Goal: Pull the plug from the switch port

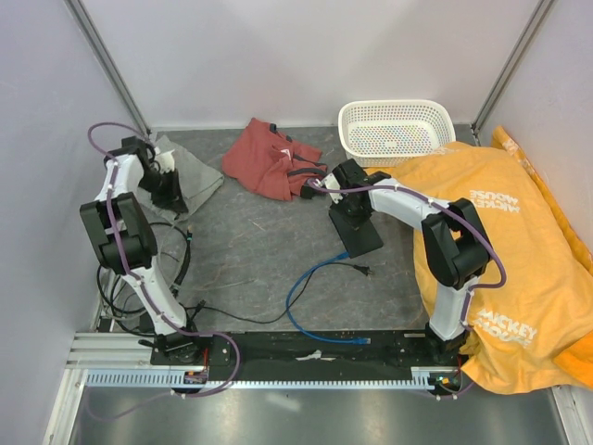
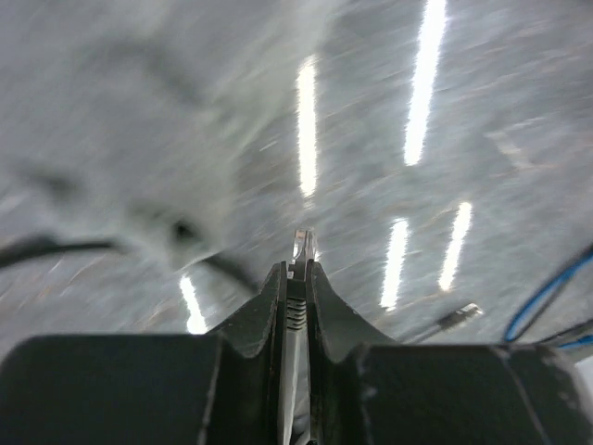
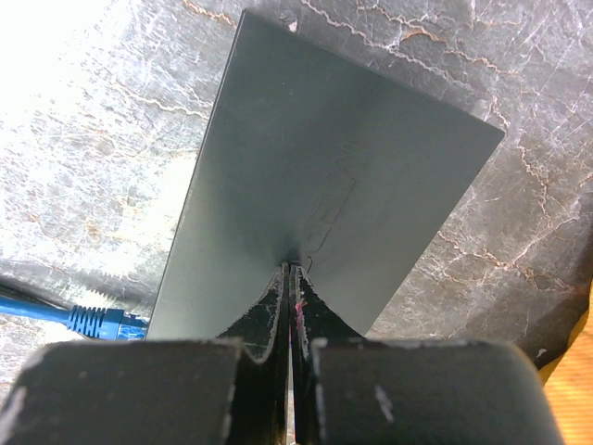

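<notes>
From above: the switch [image 1: 361, 234] flat on the grey table [image 1: 250, 232], right of centre, pinned under the right gripper [image 1: 353, 215]; a blue cable [image 1: 298, 289] looping from its near end toward the arm bases; at far left, the left gripper [image 1: 170, 190] poised over a grey cloth [image 1: 199, 171], well apart from the switch; beyond, a red cloth [image 1: 269, 162] and a white basket [image 1: 445, 120]; along the right side, a yellow cloth [image 1: 519, 250]. From the left wrist: left gripper [image 2: 303, 248] fingers drawn nearly together, only a narrow slit between, a clear plug on a grey cable nipped at the tips; blurred grey cloth [image 2: 111, 120] to the left, blue cable [image 2: 548, 295] at the right edge. From the right wrist: right gripper [image 3: 291, 271] clenched, grasping nothing, tips bearing down on the flat top of the switch [image 3: 343, 158]; another plug [image 3: 104, 321], blue-booted, butted against the switch's edge, low left in this view, seating in the port not fully visible. Step in hand, by the look of it: bracing the box while the other arm lays aside the clear plug it has pulled. To do it well: hold the downward press steady to stop any sliding, and open the left fingers to let the plug go well clear of the switch.
</notes>
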`<state>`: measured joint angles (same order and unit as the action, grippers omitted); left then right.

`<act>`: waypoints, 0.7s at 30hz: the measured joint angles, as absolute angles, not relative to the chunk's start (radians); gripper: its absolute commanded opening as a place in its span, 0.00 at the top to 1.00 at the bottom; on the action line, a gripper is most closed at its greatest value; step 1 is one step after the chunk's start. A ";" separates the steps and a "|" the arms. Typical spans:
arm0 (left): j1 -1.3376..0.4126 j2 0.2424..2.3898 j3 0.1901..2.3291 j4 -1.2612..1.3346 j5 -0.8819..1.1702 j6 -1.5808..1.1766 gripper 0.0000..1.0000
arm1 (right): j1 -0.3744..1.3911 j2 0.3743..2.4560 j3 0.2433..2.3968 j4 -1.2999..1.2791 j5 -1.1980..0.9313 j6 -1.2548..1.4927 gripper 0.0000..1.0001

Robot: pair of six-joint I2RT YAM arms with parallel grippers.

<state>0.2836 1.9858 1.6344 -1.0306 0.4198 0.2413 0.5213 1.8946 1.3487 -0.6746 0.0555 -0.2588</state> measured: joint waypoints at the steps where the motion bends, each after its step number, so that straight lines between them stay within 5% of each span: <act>1: 0.302 1.983 1.615 -1.028 0.393 0.249 0.92 | 0.522 1.893 1.345 -0.670 0.057 -0.259 1.00; 6: 0.301 1.976 1.608 -1.022 0.339 0.258 0.68 | 0.522 1.887 1.335 -0.659 0.057 -0.259 1.00; 14: -0.002 1.959 1.768 -0.941 0.575 0.223 0.59 | 0.522 1.888 1.337 -0.660 0.058 -0.259 1.00; 21: -0.241 2.008 1.713 -0.793 0.809 0.002 0.64 | 0.522 1.886 1.337 -0.661 0.057 -0.259 1.00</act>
<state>-0.2413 2.0075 1.7134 -0.7933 0.8093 0.0017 0.5217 1.8858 1.3369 -0.6605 0.0574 -0.2592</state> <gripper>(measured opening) 0.387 0.006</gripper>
